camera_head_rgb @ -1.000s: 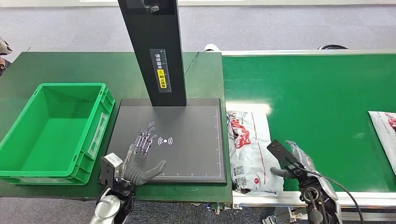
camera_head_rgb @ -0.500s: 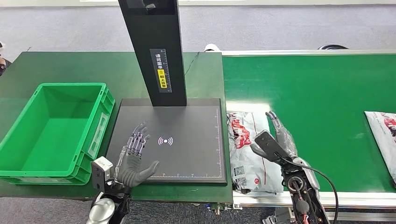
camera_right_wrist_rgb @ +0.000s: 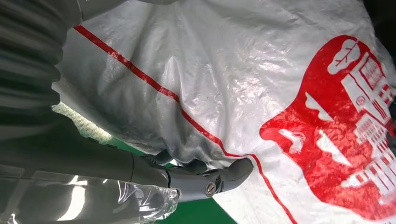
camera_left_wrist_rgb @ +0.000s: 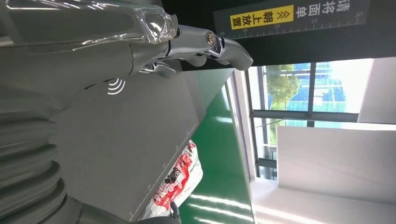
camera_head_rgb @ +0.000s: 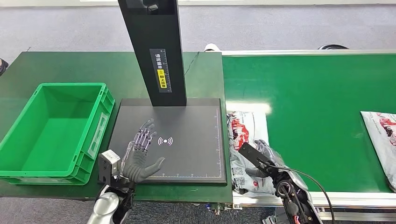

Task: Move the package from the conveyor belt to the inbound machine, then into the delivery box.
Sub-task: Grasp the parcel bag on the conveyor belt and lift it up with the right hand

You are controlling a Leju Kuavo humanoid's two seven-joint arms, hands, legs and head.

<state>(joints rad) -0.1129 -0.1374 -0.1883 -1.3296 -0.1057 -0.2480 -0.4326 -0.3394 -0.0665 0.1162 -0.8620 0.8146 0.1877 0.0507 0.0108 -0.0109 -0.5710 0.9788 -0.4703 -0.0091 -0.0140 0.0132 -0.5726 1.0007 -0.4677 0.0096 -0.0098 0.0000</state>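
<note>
Package: white crinkled plastic mailer bag with red print point(camera_head_rgb: 243, 140), flat on the green conveyor belt point(camera_head_rgb: 317, 107), just beside the black scanner platform point(camera_head_rgb: 187, 121).
Long axis: runs from the near belt edge toward the far side; barcode label end nearest the robot.
Right hand point(camera_head_rgb: 266, 156): on the bag's near half, fingers point(camera_right_wrist_rgb: 229, 175) curled at its edge; grip not clear, cannot tell.
Left hand point(camera_head_rgb: 140, 156): over the platform, fingers spread, holding nothing.
Box: green plastic crate point(camera_head_rgb: 28, 154), left of the platform.
</note>
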